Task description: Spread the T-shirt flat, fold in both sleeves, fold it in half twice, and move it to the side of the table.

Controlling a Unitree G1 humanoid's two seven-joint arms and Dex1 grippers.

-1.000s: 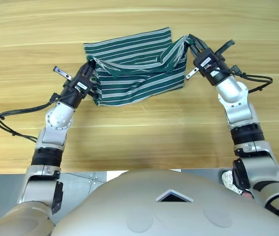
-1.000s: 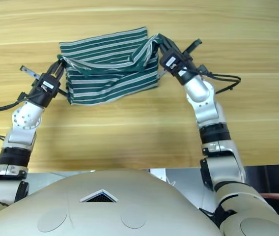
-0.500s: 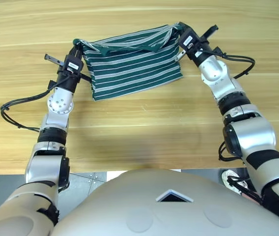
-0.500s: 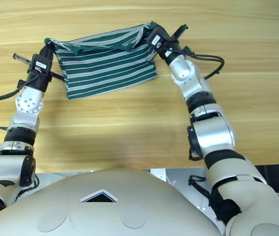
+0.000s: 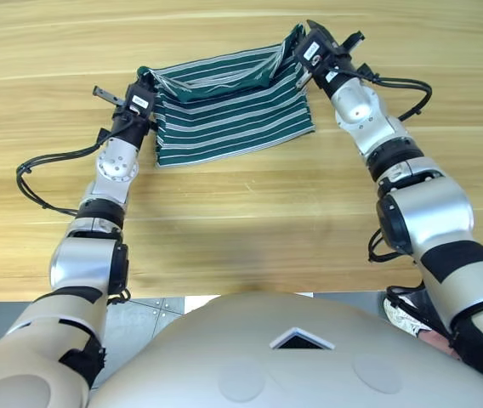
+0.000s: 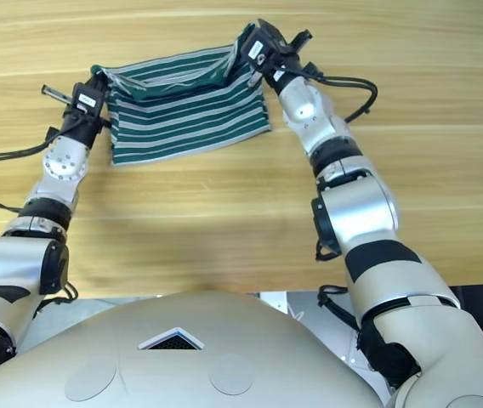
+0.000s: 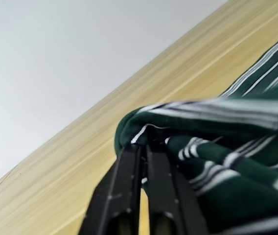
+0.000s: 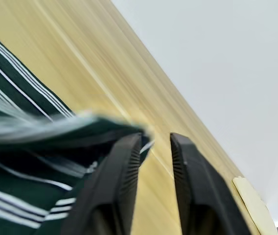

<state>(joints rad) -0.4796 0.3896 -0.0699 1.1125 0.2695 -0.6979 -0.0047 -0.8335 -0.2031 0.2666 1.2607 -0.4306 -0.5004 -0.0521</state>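
Both arms have swung up the frame over the last second, and they've taken the lifted edge of the T-shirt [image 5: 233, 123] with them. A second ago that edge hung across the middle of the cloth. Now it's drawn right over to the far edge, in the upper centre of the head view. Half a second back the left gripper [image 5: 146, 85] sat a touch further left. It has come inward since, and the right gripper [image 5: 303, 49] has crept a little higher.

So where are we? The green, white-striped shirt is a folded rectangle on the wooden table [image 5: 241, 229], upper middle of the frame, tilted so its right end sits higher. Its lower part lies flat on the wood. The top layer sags in a shallow curve between the two grippers, with a dark band of the inside showing beneath.

Left gripper, at the shirt's upper left corner: clenched. In its wrist view the two black fingers [image 7: 122, 186] lie pressed almost together, with a bunched fold of striped cloth pinched at their tips. It has the shirt, no question.

Right gripper, at the upper right corner: different story. Its wrist view has the fingers [image 8: 122, 171] standing apart, with bare wood visible in the gap. The cloth's corner is smeared against one fingertip rather than caught between the two. Released, by the look of it.

Black cables [image 5: 63, 157] loop off each wrist over the table.
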